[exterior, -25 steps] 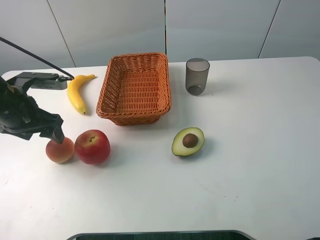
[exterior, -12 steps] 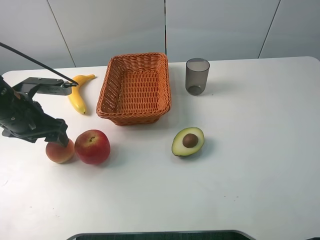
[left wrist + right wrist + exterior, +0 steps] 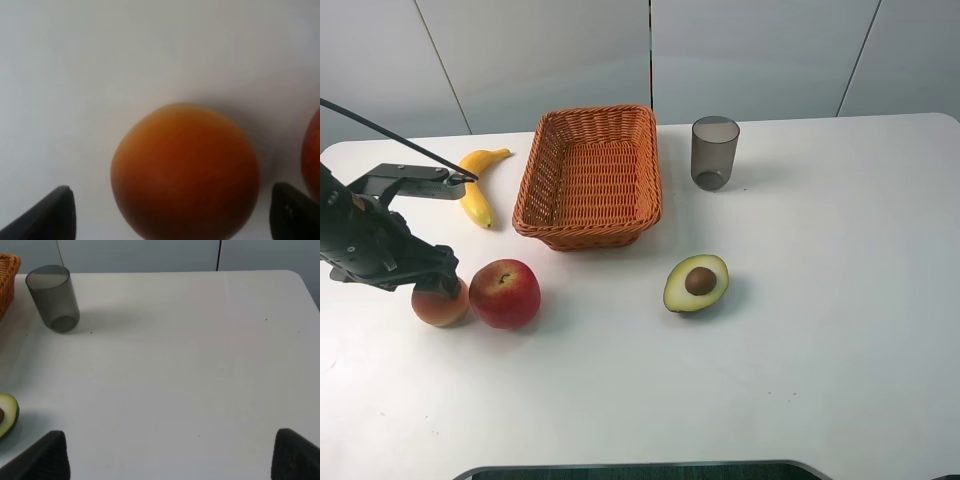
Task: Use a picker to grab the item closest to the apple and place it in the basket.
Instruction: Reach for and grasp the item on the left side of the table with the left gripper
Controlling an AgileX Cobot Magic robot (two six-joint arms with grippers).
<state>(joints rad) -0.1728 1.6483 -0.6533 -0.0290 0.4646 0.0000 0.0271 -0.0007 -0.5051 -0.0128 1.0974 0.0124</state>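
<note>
- Picker [image 3: 375, 240]: black jointed arm at the 9 o'clock edge of the desk [image 3: 820, 350], its clamp end lowered onto the top of the item; the grey bar and thin cable ran off toward 10 o'clock
- Left gripper [image 3: 175, 215]: jaws were spread wide, one fingertip [image 3: 52, 215] on each side of the item, with no contact visible
- Item [image 3: 438, 303] [image 3: 185, 170]: orange-pink fruit, lay on the desk just beside the apple at its 9 o'clock
- Apple [image 3: 505, 293]: glossy red, stood at 7 o'clock of the basket
- Basket [image 3: 590, 175]: woven wicker, held nothing, at 1 o'clock of the apple and well apart from the item
- Banana [image 3: 475, 185]: lay at 9 o'clock of the basket
- Grey cup [image 3: 714, 152]: upright at 3 o'clock of the basket
- Avocado half [image 3: 697, 283]: cut face up, at 3 o'clock of the apple
- Right gripper [image 3: 172, 457]: jaws stood apart over bare desk, gripping nothing
</note>
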